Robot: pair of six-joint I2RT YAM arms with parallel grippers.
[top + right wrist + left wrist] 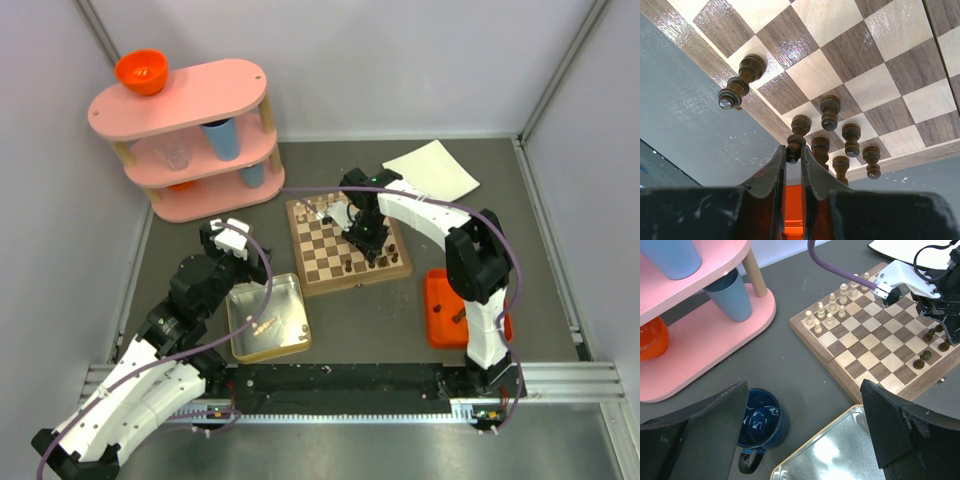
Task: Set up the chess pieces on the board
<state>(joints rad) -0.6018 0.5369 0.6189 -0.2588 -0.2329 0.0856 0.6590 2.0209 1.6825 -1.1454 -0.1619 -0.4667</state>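
Observation:
The board (335,245) lies at the table's middle. Cream chess pieces (832,307) stand at its far corner and dark ones (927,350) near its front edge. My right gripper (793,152) is over that front edge (372,248), shut on the head of a dark pawn (799,134) whose base rests on a square by the rim. Several dark pieces (840,135) stand close beside it, and one (737,87) stands apart. My left gripper (805,425) is open and empty, hovering left of the board (232,240) above a blue mug (757,417).
A silver tin (268,318) with a few small bits sits in front of the board, under my left wrist. An orange tray (450,308) holds a dark piece at the right. A pink shelf (190,140) with cups stands back left. White paper (432,170) lies behind the board.

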